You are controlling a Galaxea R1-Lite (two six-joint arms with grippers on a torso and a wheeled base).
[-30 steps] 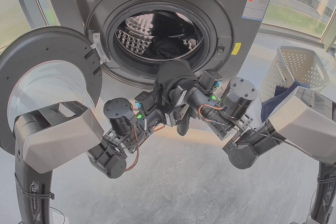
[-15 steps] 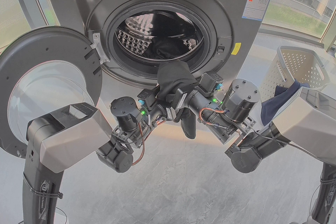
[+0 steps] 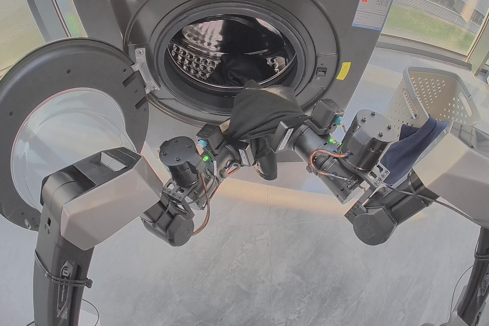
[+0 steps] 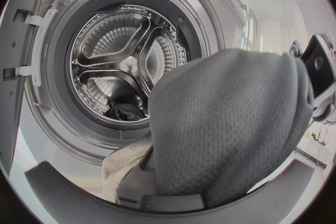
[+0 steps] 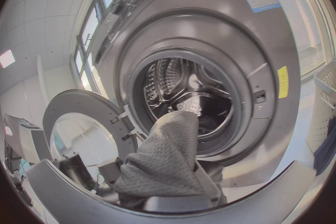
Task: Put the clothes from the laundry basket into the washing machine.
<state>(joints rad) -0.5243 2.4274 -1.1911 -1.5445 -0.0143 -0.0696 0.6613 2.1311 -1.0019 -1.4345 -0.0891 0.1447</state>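
The left gripper [image 3: 243, 155] and the right gripper [image 3: 277, 134] meet just in front of the washing machine [image 3: 346, 26], low before its round opening. A black garment [image 3: 260, 110] is bunched over both of them like a tent, and a tail of it hangs toward the floor [image 3: 280, 250]. The cloth covers both gripper tips, and both grippers are clamped on it. In both wrist views the same mesh-textured cloth lies across the gripper, with the opening straight ahead.

The top of the garment reaches the lower lip of the opening but has not passed it. I judge this piece to be at the threshold and not yet loaded.

The door [image 3: 66, 87] stands swung fully open on the robot's left, leaving the way in free. Deeper in, a dark bundle [image 3: 239, 71] lies at the bottom of the drum [image 3: 204, 52], so part of the load appears to be done.

Off to the robot's right, the laundry basket [image 3: 433, 87] stands on the floor with a dark blue garment [image 3: 407, 148] hanging over its near rim. At least that piece remains, and how much more lies inside is hidden.
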